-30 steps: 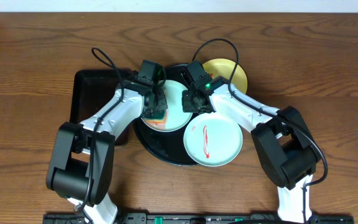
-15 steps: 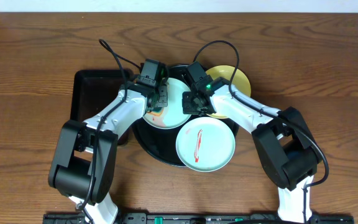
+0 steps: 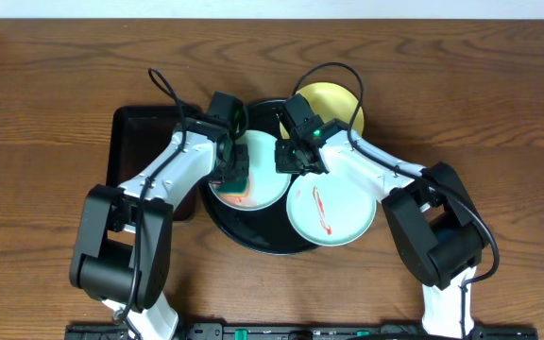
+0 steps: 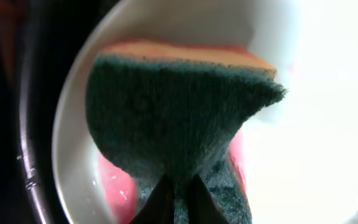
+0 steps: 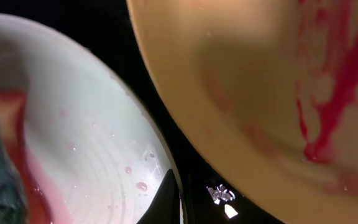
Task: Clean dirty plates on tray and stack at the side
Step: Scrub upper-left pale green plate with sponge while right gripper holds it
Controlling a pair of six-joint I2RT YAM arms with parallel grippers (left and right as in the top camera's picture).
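Observation:
On the round black tray lies a pale blue plate with a red smear. My left gripper is shut on a green and orange sponge, which is pressed on that plate. At the plate's right rim, my right gripper is shut, one dark finger lying over the edge. A second pale blue plate with a red streak overhangs the tray's front right. The yellow plate, red-stained, sits at the tray's back right.
A rectangular black tray lies left of the round one, partly under my left arm. Both arms reach in from the near edge, their cables arching over the plates. Brown wooden table surrounds everything.
The sponge slid away and back toward the near side across the left plate. The front blue plate shifted left, then right and slightly back. The yellow plate shifted slightly.

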